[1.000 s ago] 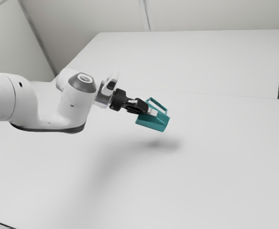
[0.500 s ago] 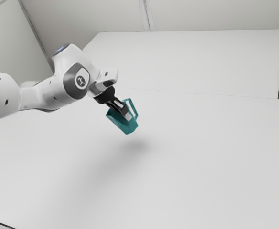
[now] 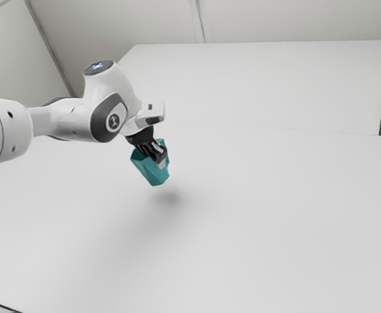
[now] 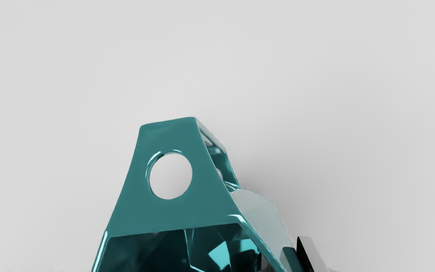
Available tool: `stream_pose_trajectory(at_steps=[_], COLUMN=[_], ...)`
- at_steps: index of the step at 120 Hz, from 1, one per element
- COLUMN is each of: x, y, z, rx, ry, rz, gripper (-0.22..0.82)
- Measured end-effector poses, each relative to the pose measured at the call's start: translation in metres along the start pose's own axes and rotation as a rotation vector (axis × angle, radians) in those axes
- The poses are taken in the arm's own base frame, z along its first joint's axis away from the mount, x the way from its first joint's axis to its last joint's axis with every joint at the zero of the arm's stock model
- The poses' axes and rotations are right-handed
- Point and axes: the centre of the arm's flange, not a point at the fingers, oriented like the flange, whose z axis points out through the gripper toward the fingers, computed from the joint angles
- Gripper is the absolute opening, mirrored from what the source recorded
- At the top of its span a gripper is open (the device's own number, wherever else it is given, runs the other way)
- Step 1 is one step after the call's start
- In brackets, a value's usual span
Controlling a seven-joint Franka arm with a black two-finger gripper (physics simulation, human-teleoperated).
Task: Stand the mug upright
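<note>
The teal, faceted mug (image 3: pixel 149 171) hangs tilted above the table in the exterior view, its opening toward the upper left and its base toward the lower right. My gripper (image 3: pixel 158 158) is shut on its side wall. In the wrist view the mug (image 4: pixel 170 213) shows its handle with a round hole, and its dark inside. There my gripper (image 4: pixel 284 260) has one finger outside the wall and a bit of the other inside the mug. Part of the mug's body lies beyond the bottom edge of that view.
The white table (image 3: pixel 262 215) stretches beneath the mug, with a soft shadow just below it. Behind stands a white panel or surface (image 3: pixel 262 85). At the exterior view's lower left corner a dark thin edge (image 3: pixel 1 305) shows.
My hand has carried the mug toward the exterior view's left and turned, so the mug hangs more steeply, base lower. The handle has swung partly out of sight there.
</note>
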Motion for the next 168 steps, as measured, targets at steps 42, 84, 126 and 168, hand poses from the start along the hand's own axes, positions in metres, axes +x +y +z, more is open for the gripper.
stream_pose_trajectory(at_steps=[42, 84, 126, 168], x=[0.006, 0.013, 0.022, 0.023], y=[-0.038, -0.053, -0.060, -0.062], z=[0.013, 0.036, 0.055, 0.068], rx=[0.070, 0.094, 0.105, 0.102], ry=[-0.024, -0.054, -0.072, -0.086], rz=[-0.127, -0.197, -0.233, -0.253], gripper=[-0.16, -0.16, -0.16, -0.12])
